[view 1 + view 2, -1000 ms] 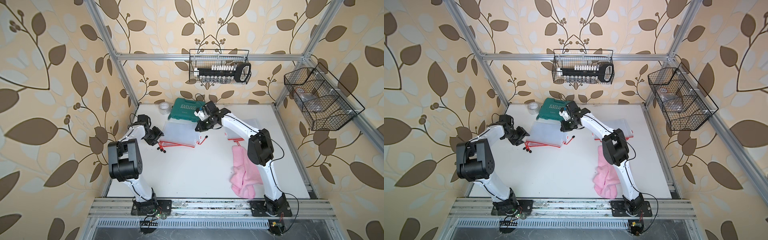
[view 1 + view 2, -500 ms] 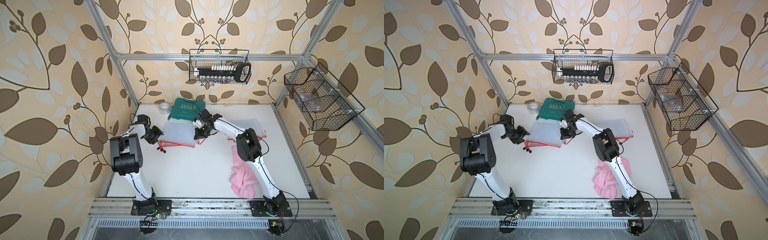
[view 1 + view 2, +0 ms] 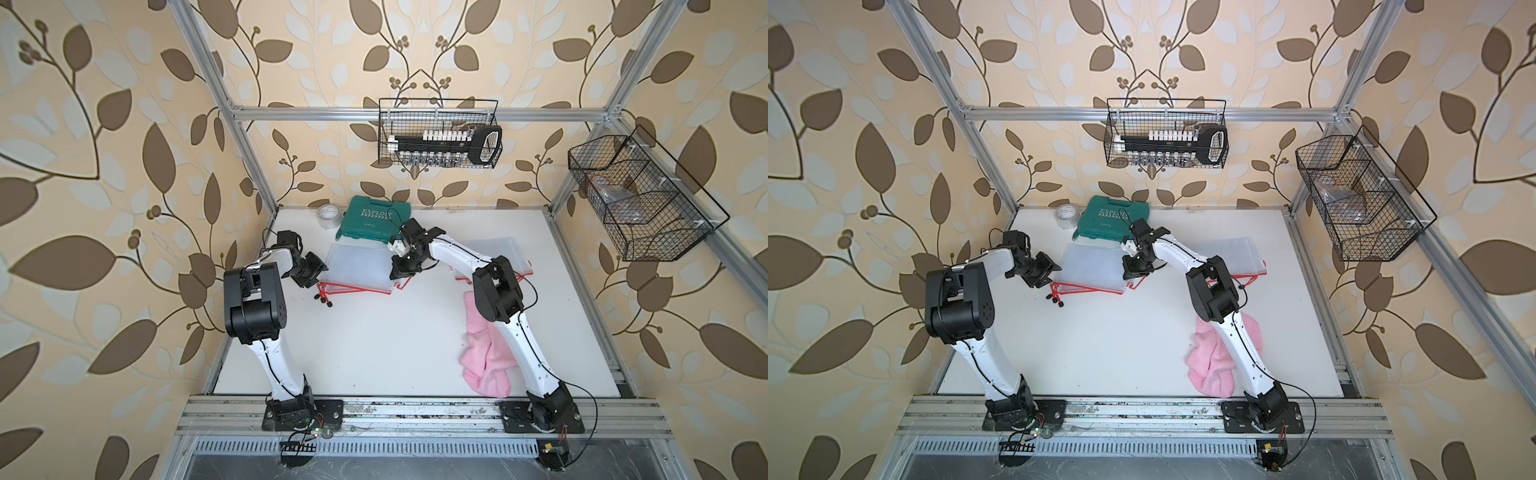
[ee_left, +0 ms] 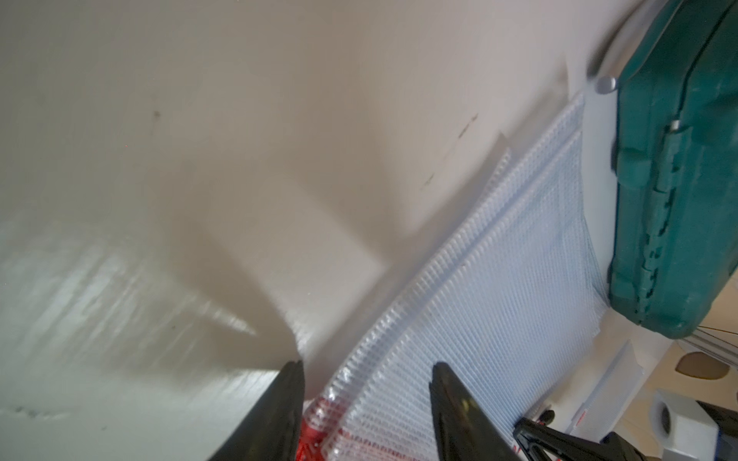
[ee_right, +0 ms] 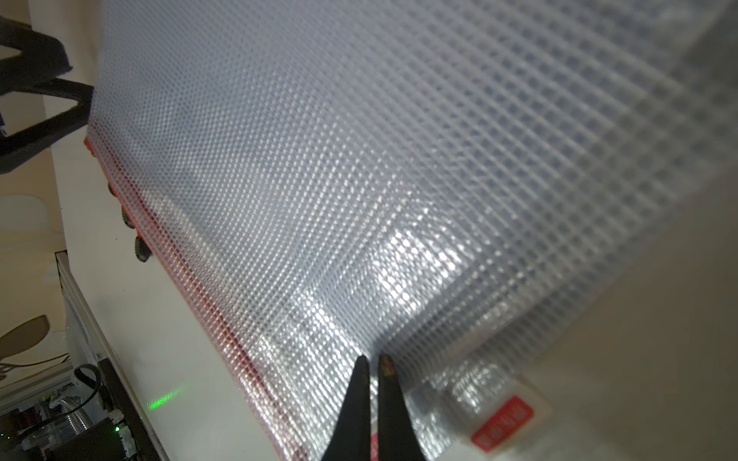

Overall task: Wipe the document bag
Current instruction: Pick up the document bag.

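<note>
— Lying where, the document bag (image 3: 359,266)?
— Flat, against the green case (image 3: 372,218). Left gripper (image 4: 365,369) stands parted astride one corner away from that case; right gripper (image 5: 373,359), pinched closed, tips at the other.

The white table (image 3: 374,353) carries a stack of clear mesh document bags (image 3: 359,268) with red zips, far left of centre, and a second bag (image 3: 498,249) to their right. A green case (image 3: 372,218) and a tape roll (image 3: 329,215) sit at the far edge. A pink cloth (image 3: 482,357) lies crumpled near right.
</note>
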You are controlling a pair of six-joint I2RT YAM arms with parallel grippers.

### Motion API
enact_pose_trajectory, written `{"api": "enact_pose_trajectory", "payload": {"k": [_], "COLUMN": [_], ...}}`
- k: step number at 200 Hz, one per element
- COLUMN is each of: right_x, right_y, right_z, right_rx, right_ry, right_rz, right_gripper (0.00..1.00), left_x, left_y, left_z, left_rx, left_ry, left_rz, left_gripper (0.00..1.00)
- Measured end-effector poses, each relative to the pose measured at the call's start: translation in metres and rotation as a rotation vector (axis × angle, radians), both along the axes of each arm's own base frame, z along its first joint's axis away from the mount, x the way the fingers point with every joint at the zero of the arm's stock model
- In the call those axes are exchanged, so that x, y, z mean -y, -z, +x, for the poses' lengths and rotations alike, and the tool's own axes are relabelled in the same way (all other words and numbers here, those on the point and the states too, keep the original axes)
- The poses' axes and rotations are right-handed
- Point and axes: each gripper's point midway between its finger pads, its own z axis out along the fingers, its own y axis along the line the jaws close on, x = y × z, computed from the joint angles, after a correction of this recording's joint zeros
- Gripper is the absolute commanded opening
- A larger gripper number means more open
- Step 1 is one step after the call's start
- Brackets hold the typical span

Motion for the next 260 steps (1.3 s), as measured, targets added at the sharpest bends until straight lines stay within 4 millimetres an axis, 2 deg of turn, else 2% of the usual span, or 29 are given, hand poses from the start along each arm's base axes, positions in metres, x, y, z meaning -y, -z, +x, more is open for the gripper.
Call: {"api": "enact_pose_trajectory", "payload": {"k": [41,114,146,260], "right_x": [0.004,0.007,0.008,0.009], "right_y": [0.0,0.0,0.0,0.0], "right_z": [0.001,0.002,0.003,0.002], "right_rx": [-0.01,-0.018,-0.023,-0.032], "right_ry": [0.007,0.011,0.013,0.014], "right_rz": [0.004,0.01,0.013,0.02], "right_gripper": [0.0,0.0,0.0,0.0], "left_x": [0.003,0.03,0.029,0.021], "left_y": [-0.012,-0.013,0.004,0.006], "left_z": [0.007,0.014,0.01,0.01], "left_rx": [0.048,0.075,0.026,0.027], "left_ry": [0.009,0.076,0.079,0.085], "left_rz": [0.009,-0.01,-0.006,0.049], "left_gripper": [0.52,0.5,0.51,0.51]}}
